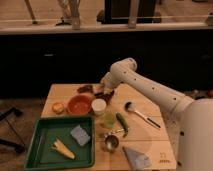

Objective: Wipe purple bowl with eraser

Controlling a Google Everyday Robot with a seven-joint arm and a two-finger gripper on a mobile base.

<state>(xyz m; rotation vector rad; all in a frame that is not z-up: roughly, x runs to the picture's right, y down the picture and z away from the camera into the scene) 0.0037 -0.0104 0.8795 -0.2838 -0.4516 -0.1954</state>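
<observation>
- 2 bowls: purple bowl [86, 88], orange bowl [79, 104]
- 1 gripper [103, 92], above table's far edge
- 1 tray [40, 140]
- 1 sponge [79, 135]
- 1 ladle [141, 114]
- 1 white cup [99, 106]

The claw [104, 93] hangs over the table's [150, 145] far edge, behind the cup [99, 106].

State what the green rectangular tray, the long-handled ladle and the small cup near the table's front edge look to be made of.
Green rectangular tray: likely matte plastic, uniform colour.
Long-handled ladle: apparently metal, pale glint.
Small cup: seemingly shiny metal.
White gripper sits at the table's far edge.
</observation>
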